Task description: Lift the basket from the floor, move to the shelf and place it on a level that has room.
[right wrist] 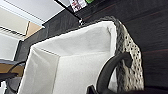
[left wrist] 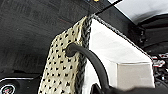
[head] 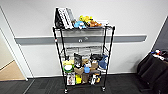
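The shelf (head: 83, 50) stood on dark carpet (head: 45, 86) against a white wall (head: 130, 17); the basket (left wrist: 75, 57) hung nearby, both grippers closed on it.

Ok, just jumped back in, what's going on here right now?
The robot is facing the shelf against the wall. Both wrist cameras look at the basket from close up, one at each end, with a dark handle loop near each; dark carpet lies beyond it. Both pincers are closed on it. The second tier from the top looks bare, while the top and the lower tiers are crowded with items.
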Robot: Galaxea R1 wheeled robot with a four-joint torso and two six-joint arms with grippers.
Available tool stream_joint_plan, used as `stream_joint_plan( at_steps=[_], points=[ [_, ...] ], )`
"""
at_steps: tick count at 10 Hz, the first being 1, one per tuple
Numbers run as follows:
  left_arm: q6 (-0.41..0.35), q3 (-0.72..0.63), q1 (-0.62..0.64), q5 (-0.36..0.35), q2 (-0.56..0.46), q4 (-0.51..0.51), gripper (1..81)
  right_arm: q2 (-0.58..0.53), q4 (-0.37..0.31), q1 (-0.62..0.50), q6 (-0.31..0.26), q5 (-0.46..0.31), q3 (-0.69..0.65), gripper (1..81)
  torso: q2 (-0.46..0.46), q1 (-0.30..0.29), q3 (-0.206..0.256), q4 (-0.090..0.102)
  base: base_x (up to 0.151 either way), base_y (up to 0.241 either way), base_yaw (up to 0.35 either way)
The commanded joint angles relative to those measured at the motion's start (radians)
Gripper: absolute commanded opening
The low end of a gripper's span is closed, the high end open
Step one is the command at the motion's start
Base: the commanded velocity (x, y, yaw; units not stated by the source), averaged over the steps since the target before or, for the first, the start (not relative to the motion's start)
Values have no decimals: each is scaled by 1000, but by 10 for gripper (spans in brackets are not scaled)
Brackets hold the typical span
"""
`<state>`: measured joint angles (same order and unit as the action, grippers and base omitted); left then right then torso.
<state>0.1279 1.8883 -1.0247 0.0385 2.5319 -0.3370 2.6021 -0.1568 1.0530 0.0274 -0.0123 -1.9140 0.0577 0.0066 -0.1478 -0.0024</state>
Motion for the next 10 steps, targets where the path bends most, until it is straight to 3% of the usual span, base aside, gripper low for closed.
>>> stream_joint_plan(
  at_steps=[1,10],
  points=[
    [1,-44,110,31,-16,-4,10,-11,0,-103,-1,-31,44,10,0,0,0,0,101,0,0],
    [1,-51,108,31,-21,-4,10,-20,0,-101,-3,-31,52,10,0,-1,0,0,105,0,0]
  ],
)
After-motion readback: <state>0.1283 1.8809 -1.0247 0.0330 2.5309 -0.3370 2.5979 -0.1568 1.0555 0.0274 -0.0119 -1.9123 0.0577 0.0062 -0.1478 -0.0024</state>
